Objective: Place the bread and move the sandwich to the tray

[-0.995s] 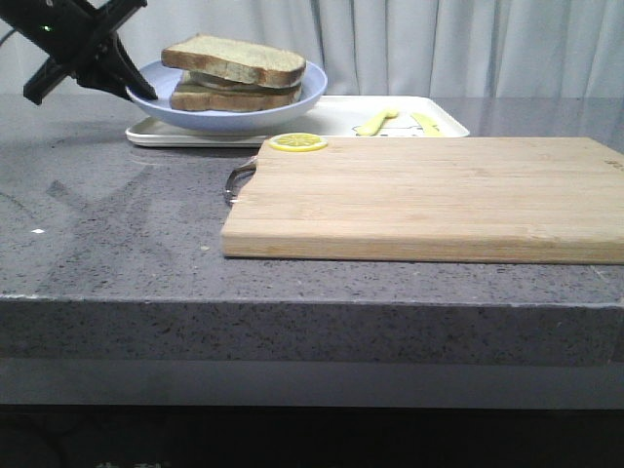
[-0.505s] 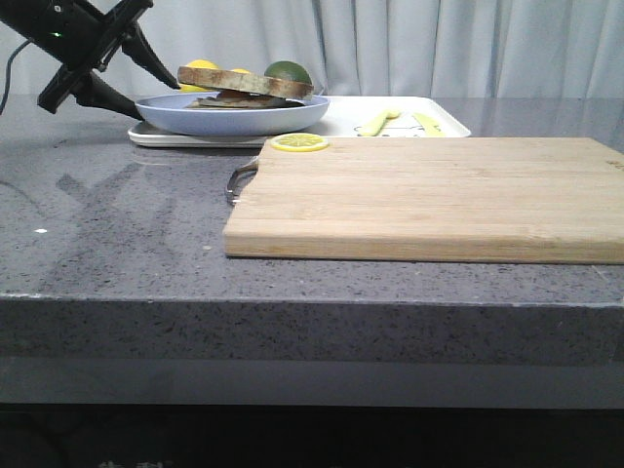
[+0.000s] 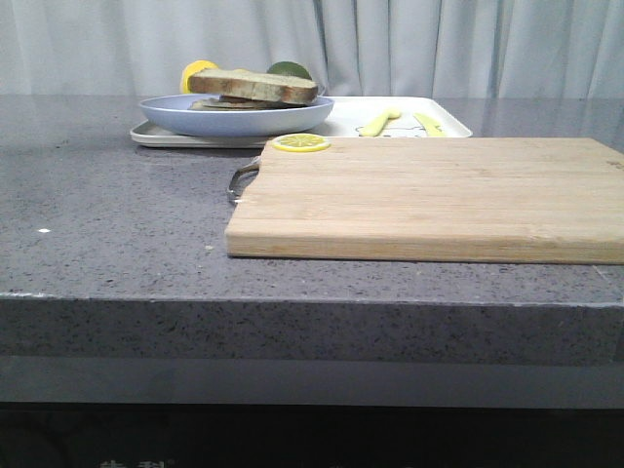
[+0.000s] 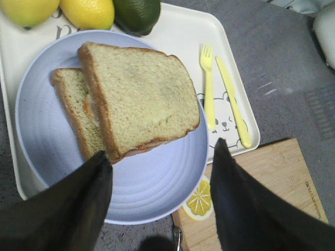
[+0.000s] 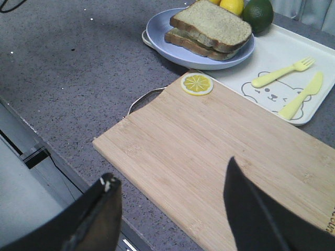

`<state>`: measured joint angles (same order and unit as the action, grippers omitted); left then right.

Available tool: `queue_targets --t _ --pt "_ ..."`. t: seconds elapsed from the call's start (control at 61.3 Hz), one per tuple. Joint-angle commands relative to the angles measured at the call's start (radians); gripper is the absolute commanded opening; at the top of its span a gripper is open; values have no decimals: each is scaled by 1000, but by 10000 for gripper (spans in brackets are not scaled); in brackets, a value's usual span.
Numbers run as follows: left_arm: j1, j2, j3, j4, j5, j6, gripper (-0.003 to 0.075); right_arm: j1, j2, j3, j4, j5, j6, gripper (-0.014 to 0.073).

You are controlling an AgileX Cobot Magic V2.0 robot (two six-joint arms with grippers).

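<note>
gone from the front view is the left arm, which gripped the plate's left rim a moment ago; the pale blue plate (image 3: 234,114) now sits flat on the left part of the white tray (image 3: 343,115) at the far side of the table (image 3: 107,214). on the plate lies the sandwich (image 4: 128,102), its top slice of bread (image 4: 141,94) shifted to the right of the lower slice, with a thin edge of reddish filling showing between them.

the left gripper (image 4: 159,180) hovers above the plate with its 2 fingers spread wide and holding nothing. the right gripper (image 5: 170,201) hangs over the near part of the wooden cutting board (image 3: 429,195), also spread apart and empty.

2 lemons (image 4: 86,11) and a dark green fruit (image 4: 137,13) rest on the tray beyond the plate. a yellow fork (image 4: 208,86) and a yellow knife (image 4: 233,102) lie side by side on the tray's right part. a lemon slice (image 3: 300,143) sits on the board's far left corner, just beside the plate.
</note>
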<state>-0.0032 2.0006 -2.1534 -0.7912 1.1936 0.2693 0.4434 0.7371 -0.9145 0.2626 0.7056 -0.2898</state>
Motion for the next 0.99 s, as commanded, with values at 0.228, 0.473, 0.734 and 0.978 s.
queue_targets --t 0.228,0.473,0.734,0.978 --pt "-5 -232 28 48 19 31 411 -2 -5 -26 12 -66 -1 444" --pt "-17 -410 258 48 -7 135 411 -2 -5 -26 -11 -65 -1 444" --pt "-53 -677 613 50 -117 251 411 -2 -5 -26 -15 -63 -1 444" --pt "-102 -901 888 101 -168 293 411 -2 -5 -26 -15 -53 -1 444"
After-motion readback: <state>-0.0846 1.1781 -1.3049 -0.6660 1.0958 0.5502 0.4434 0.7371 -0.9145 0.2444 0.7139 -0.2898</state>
